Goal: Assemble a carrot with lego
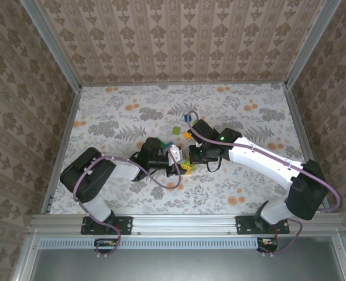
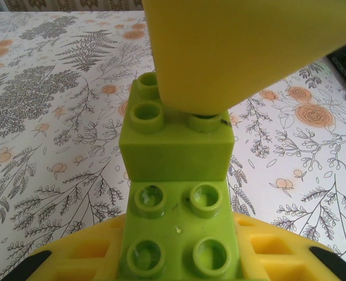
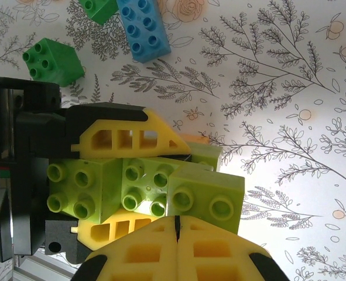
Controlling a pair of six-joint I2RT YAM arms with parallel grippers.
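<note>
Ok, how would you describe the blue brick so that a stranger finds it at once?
Start at the flowered table and find the lime-green carrot build clamped in the left gripper. Loose bricks lie on the table just beyond it; the blue brick is the blue one beside the dark green bricks, and longer than they are.

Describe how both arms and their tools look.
The left arm and right arm match: white links between bulky black joints, with purple cables looping alongside. The left tool and right tool have yellow plastic fingers with ribbed open cut-outs and black patches toward the base.
</note>
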